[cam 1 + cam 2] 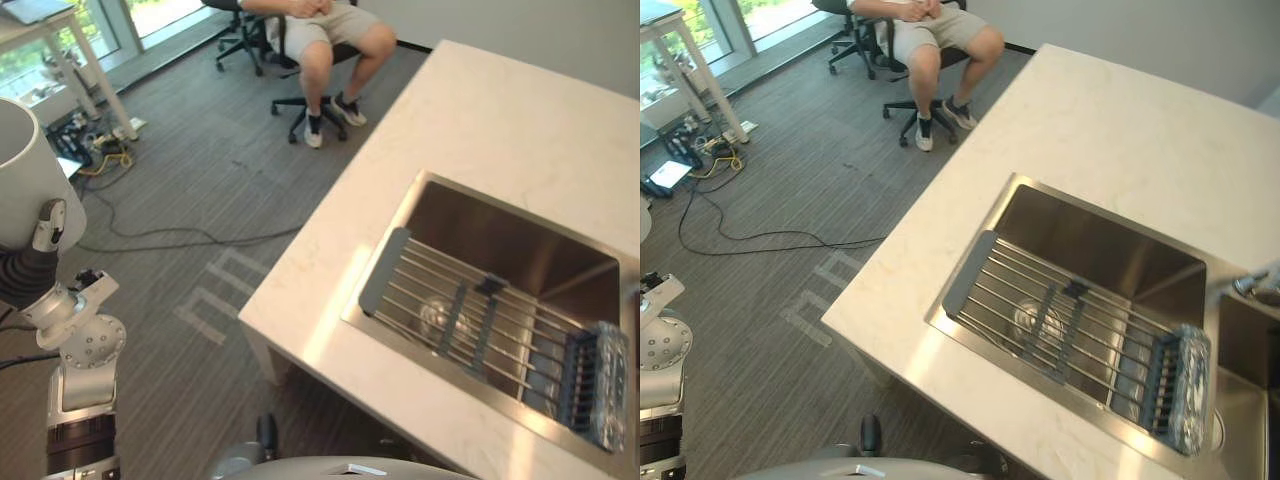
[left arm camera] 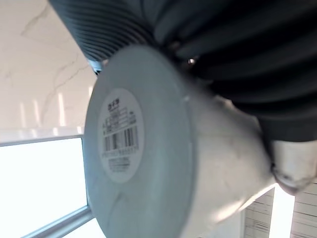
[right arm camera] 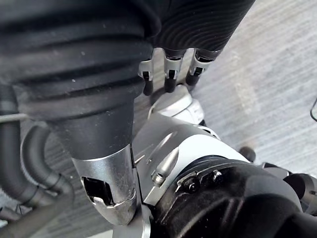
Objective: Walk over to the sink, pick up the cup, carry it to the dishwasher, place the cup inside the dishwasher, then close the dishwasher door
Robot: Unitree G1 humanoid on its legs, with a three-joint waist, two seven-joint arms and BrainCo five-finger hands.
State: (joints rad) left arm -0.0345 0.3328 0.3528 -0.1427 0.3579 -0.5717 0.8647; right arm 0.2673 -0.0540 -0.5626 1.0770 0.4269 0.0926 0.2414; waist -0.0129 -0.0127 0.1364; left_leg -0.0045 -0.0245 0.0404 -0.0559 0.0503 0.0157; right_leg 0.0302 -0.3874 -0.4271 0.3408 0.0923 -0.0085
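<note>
A white cup [image 1: 18, 165] is held up at the left edge of the left eye view, with my left hand [image 1: 45, 228] shut on it from below and its thumb against the side. In the left wrist view the cup's base [image 2: 119, 144] with a barcode label faces the camera, and the hand's dark cover [image 2: 237, 59] wraps its side. My right hand [image 3: 170, 74] hangs over the carpet with relaxed fingers and holds nothing.
A pale stone counter [image 1: 480, 120] holds a steel sink [image 1: 520, 240] with a wire rack [image 1: 470, 315] across it and a round metal drain beneath. A person sits on an office chair [image 1: 300, 90] on the far carpet. Cables [image 1: 120, 215] and a white table [image 1: 60, 45] lie left.
</note>
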